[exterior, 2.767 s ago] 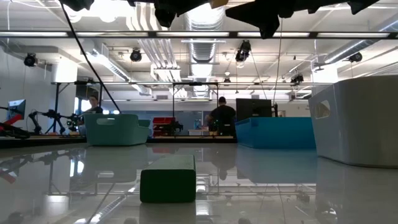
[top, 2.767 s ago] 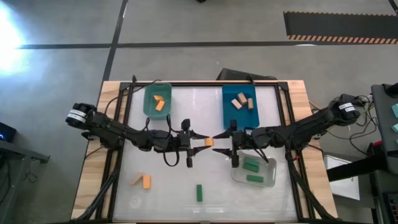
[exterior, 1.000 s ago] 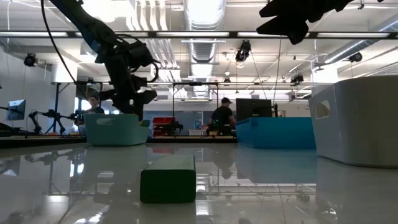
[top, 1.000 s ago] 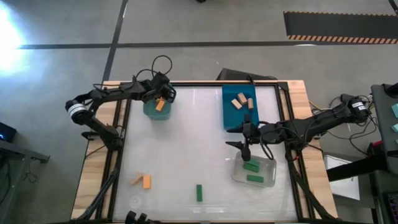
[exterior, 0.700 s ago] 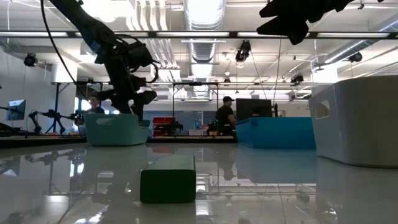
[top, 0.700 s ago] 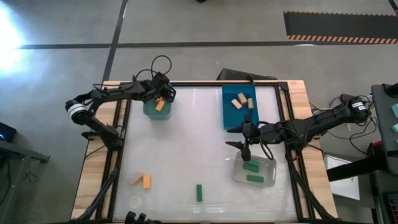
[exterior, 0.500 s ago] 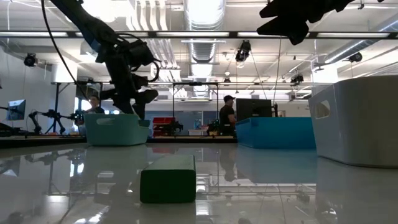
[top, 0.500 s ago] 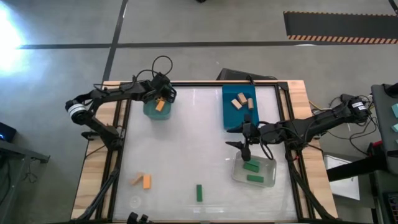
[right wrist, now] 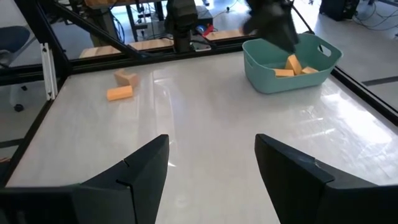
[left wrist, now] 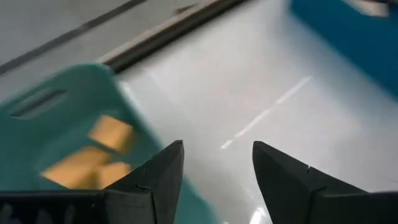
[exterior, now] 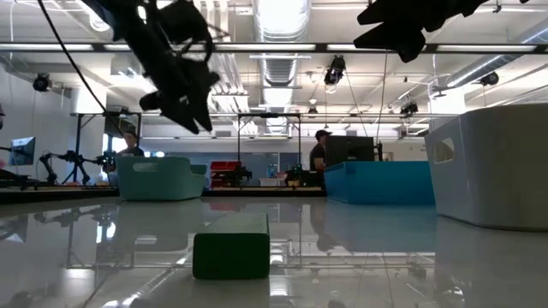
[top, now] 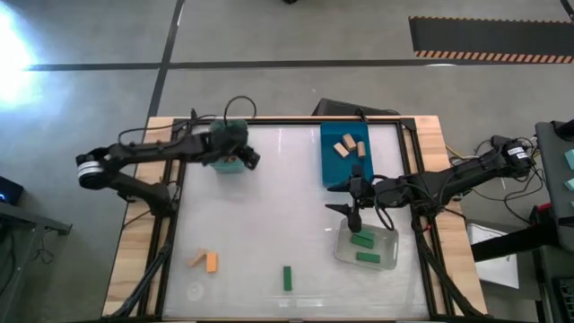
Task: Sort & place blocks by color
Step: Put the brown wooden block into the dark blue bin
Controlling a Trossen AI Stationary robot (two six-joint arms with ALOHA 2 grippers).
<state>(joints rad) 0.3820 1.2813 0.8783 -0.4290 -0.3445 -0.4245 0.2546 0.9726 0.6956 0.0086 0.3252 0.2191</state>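
My left gripper [top: 250, 160] hangs open and empty just off the near right corner of the teal bin [top: 221, 148], above the table. Orange blocks [left wrist: 111, 132] lie in that bin. My right gripper [top: 352, 194] hovers open and empty between the blue bin [top: 328, 170] and the clear bin [top: 387, 256]. Tan blocks [top: 349, 144] lie in the blue bin, green blocks [top: 363, 240] in the clear bin. An orange block [top: 213, 262], a tan block [top: 196, 259] and a green block [top: 287, 278] lie flat on the table near its front edge.
The white tabletop between the bins and the loose blocks is bare. A black frame rail [top: 170, 224] runs round the table. In the low view the green block [exterior: 231, 255] lies close to the camera. People stand in the room beyond the table.
My left gripper has risen from inside the teal bin and swung toward the table's near edge and right, clear of the bin's rim. The orange blocks stay in the bin. My right arm has kept still.
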